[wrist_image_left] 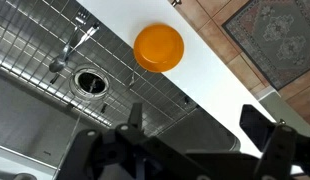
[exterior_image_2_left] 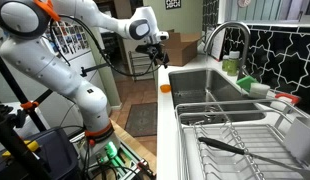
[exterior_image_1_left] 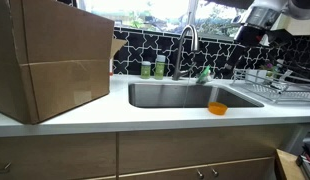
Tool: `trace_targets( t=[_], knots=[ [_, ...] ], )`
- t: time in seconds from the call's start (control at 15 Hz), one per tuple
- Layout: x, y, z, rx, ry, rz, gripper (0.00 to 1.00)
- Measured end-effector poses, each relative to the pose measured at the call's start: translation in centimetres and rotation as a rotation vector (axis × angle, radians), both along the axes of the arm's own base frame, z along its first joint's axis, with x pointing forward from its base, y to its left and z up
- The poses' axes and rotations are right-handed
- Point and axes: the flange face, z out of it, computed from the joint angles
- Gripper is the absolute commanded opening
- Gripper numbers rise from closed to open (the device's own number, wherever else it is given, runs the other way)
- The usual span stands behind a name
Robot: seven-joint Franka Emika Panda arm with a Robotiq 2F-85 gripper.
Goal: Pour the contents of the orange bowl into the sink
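The orange bowl (wrist_image_left: pixel 158 47) sits upright on the white counter strip at the front edge of the sink. It also shows in both exterior views (exterior_image_1_left: pixel 217 108) (exterior_image_2_left: pixel 165 88). No contents can be made out in it. The sink (wrist_image_left: pixel 55 55) is a steel basin with a wire grid and a round drain, and it shows in both exterior views (exterior_image_1_left: pixel 170 94) (exterior_image_2_left: pixel 207 84). My gripper (wrist_image_left: pixel 195 125) is open and empty, high above the counter and sink edge, well apart from the bowl. It also shows in both exterior views (exterior_image_1_left: pixel 257 20) (exterior_image_2_left: pixel 153 42).
A gooseneck faucet (exterior_image_1_left: pixel 187 42) stands behind the sink. A large cardboard box (exterior_image_1_left: pixel 50 55) fills the counter on one side. A wire dish rack (exterior_image_2_left: pixel 240 135) stands on the other side. Bottles (exterior_image_1_left: pixel 152 68) line the back wall. A rug (wrist_image_left: pixel 280 30) lies on the floor.
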Motion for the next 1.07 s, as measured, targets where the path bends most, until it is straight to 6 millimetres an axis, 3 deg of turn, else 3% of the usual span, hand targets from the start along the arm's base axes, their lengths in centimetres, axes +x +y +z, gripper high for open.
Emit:
trace_targets(
  t=[0.53, 1.07],
  knots=[
    [0.1, -0.3, -0.2, -0.009, 0.004, 0.025, 1.0],
    [0.4, -3.6, -5.4, -0.007, 0.11, 0.135, 1.0]
  ],
)
